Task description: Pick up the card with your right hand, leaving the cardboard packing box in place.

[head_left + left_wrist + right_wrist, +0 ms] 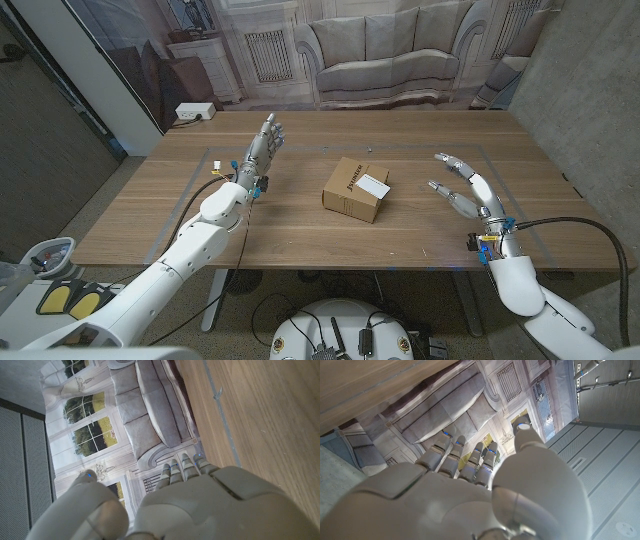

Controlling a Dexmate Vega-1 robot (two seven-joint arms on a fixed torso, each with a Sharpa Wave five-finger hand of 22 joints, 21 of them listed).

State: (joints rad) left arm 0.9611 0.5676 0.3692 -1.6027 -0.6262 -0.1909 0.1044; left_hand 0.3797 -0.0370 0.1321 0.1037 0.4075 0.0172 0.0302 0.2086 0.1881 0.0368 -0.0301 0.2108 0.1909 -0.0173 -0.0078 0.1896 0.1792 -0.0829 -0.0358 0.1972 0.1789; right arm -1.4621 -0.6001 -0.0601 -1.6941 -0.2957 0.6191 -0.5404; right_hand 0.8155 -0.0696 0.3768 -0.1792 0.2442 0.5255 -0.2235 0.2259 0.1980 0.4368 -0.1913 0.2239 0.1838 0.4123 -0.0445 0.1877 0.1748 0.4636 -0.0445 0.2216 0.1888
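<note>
Near the centre of the head view a small cardboard packing box [355,189] sits on the wooden desk [300,230], turned a little askew to the desk's edges. On the right part of its top face lies the white card [373,184], flat and loose as far as can be seen, so it looks liftable without the box coming along, provided the fingers pinch only the card and do not press down or drag sideways.

The right hand [465,190] hangs at the right of the frame, near the box but clearly apart from it, fingers spread and pointing toward the box, holding nothing. That pose reads as a hand ready to reach: open wide enough to come over the card from the side. The left hand [262,147] is held level left of the box, fingers extended and together, also empty; it seems parked out of the way, since the task gives the card to the right hand alone.

A line of dark print runs along the box top beside the card, and there may be small marks on the card itself, but both are too small to read. A thin pale line traces a rectangle on the desk around the work area, with the box inside it.
</note>
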